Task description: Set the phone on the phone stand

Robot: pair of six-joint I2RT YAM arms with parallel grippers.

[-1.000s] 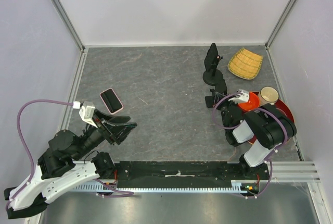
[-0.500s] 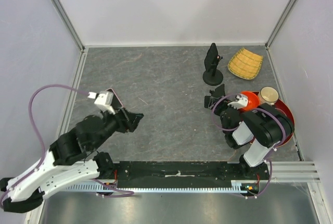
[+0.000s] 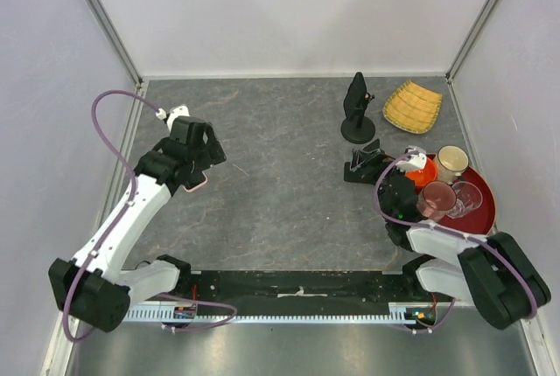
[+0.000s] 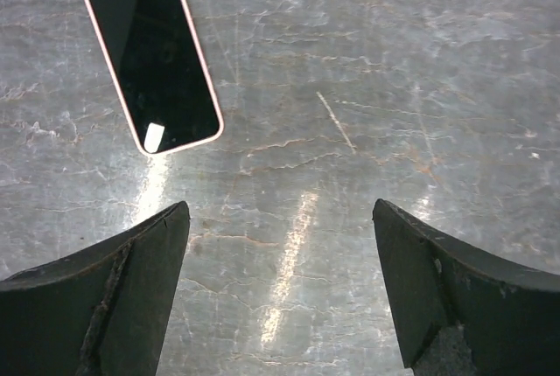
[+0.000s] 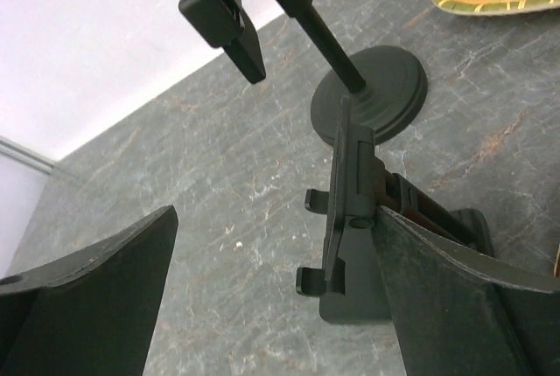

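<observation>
Overhead: left gripper (image 3: pixel 194 153) hangs at left, phone stand (image 3: pixel 360 164) well apart at right. Left wrist: jaws wide above the flat-lying phone (image 4: pixel 151 57); it looks light, stiff and slick, best pinched across its long edges. Right wrist: right gripper (image 5: pixel 276 219) gapes, empty.

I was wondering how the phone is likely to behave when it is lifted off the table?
The phone looks like a thin, rigid slab lying flat on the table, so it probably won't bend, but it offers little edge to grip. Its glossy screen suggests it may slide when nudged rather than tip.
</observation>
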